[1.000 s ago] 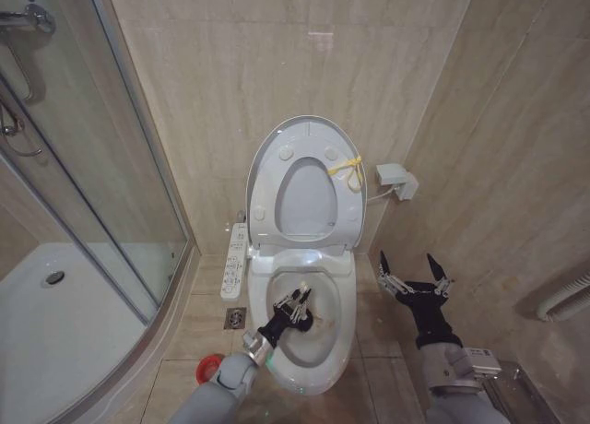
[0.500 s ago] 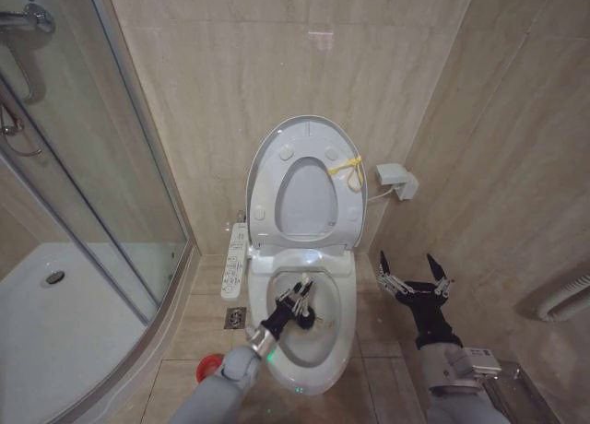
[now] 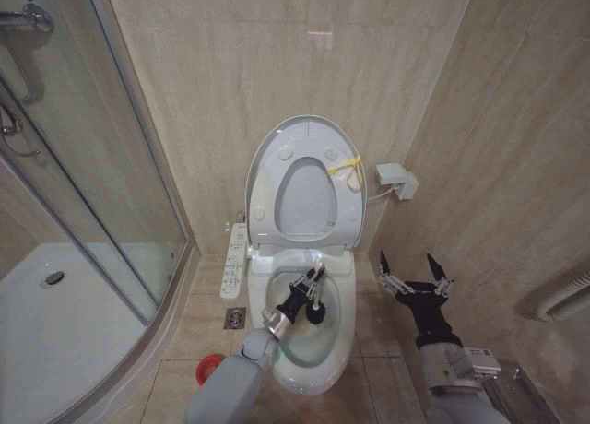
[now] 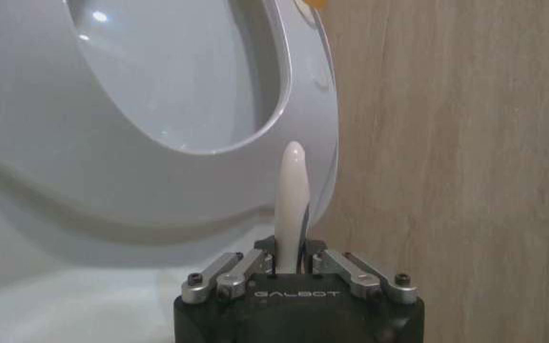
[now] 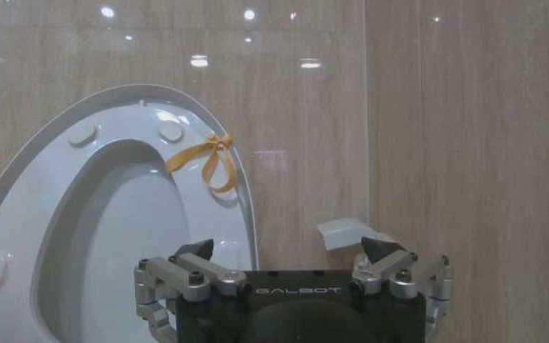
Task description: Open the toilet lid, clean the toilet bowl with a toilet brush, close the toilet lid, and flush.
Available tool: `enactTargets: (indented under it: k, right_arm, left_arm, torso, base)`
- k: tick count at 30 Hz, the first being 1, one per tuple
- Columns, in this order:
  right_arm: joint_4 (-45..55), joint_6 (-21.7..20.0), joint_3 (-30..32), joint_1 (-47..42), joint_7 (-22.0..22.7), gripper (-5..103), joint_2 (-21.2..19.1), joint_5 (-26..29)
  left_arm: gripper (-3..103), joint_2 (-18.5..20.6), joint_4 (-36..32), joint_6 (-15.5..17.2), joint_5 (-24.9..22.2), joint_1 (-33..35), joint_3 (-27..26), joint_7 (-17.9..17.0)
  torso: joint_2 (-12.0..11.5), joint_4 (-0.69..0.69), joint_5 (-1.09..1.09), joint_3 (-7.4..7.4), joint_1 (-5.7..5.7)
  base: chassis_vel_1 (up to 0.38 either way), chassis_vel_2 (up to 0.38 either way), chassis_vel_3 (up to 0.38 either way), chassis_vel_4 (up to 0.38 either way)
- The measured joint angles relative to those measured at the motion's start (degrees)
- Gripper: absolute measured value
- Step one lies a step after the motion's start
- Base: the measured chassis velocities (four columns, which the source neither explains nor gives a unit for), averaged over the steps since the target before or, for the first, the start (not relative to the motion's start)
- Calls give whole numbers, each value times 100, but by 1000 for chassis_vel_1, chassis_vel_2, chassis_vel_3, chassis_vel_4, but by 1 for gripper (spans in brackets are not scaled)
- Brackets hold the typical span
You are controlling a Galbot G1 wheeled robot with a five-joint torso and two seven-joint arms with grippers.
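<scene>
1. Shower glass (image 3: 111, 166): I see it far left, with the white tray (image 3: 55, 341) below.

2. Red cup (image 3: 205, 369): on the floor tiles left of the bowl, partly behind my left arm.

3. Button panel (image 3: 236, 261): long, white, lying along the bowl's left side.

4. Left gripper (image 3: 312, 286): reached over the bowl, fingers closed on the brush. In the left wrist view the gripper (image 4: 294, 268) has the white handle (image 4: 291, 193) pinched between its fingers, handle pointing up toward the raised seat.

5. Brush (image 3: 316, 309): dark head down inside the bowl, near its middle, just under my left gripper.

6. Bowl (image 3: 343, 336): white, open to view, directly ahead of me.

7. Lid (image 3: 309, 129): raised upright against the back wall, with the seat (image 3: 267, 189) raised against it. Yellow tie (image 3: 346, 166) on its right edge; the right wrist view shows the lid (image 5: 146, 96) and tie (image 5: 208, 157) as well.

8. Wall box (image 3: 395, 180): small, white, right of the lid, cable trailing from it.

9. Right gripper (image 3: 413, 278): held to the right of the bowl, apart from it, fingers spread wide, holding nothing. The right wrist view shows the gripper (image 5: 289, 261) facing the lid and wall.
</scene>
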Motion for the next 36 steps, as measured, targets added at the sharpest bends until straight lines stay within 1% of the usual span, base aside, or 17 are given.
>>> enactTargets:
  k: [4,5,6,7,8,10,15,22,27,32,35,36]
  right_arm:
    - [0,0,0,0,0,100,0,0]
    - [0,-1,-1,0,-1,100,0,1]
    - [0,1,2,0,5,100,0,0]
    - [0,0,-1,0,0,100,0,1]
    - [0,0,0,0,1,100,0,0]
    - [0,0,0,0,1,100,0,0]
    - [0,0,0,0,1,100,0,0]
    - [0,0,0,0,1,100,0,0]
    - [0,0,0,0,1,100,0,0]
    - [0,0,0,0,1,100,0,0]
    - [0,0,0,0,1,100,0,0]
    - [0,0,0,0,1,100,0,0]
  left_arm:
    - [19,-18,219,-67,85,75,8,62]
    - [19,3,269,-64,139,80,8,72]
    - [19,31,313,-67,167,73,0,76]
    - [19,52,338,-70,190,55,-7,84]
    - [19,78,360,-70,208,26,-21,86]
    - [19,109,378,-70,217,-10,-31,83]
    - [19,160,343,-44,216,-137,-33,54]
    - [19,100,-20,6,91,-152,121,-23]
    - [19,43,-117,9,61,-115,193,-37]
    - [19,28,-112,9,29,-103,207,-39]
    - [18,27,169,-8,100,-105,168,-24]
    - [18,27,169,-8,100,-105,168,-24]
  torso:
    - [2,-1,-3,-2,-2]
    - [5,1,2,-3,-2]
    - [6,-1,6,-5,-4]
    - [7,1,5,-5,-5]
    - [7,-3,0,-5,-5]
    - [6,-2,1,-4,-5]
    - [-4,-1,-5,5,2]
    - [-3,-3,-2,2,2]
    - [-2,-2,-1,1,1]
    - [-1,-1,-1,1,0]
    - [1,-1,-1,0,-1]
    - [1,-1,-1,0,-1]
  base:
    - [0,0,0,0]
    - [0,0,0,0]
    - [0,0,0,0]
    - [0,0,0,0]
    - [0,0,0,0]
    - [0,0,0,0]
    - [0,0,0,0]
    - [0,0,0,0]
    - [0,0,0,0]
    - [0,0,0,0]
    - [0,0,0,0]
    - [0,0,0,0]
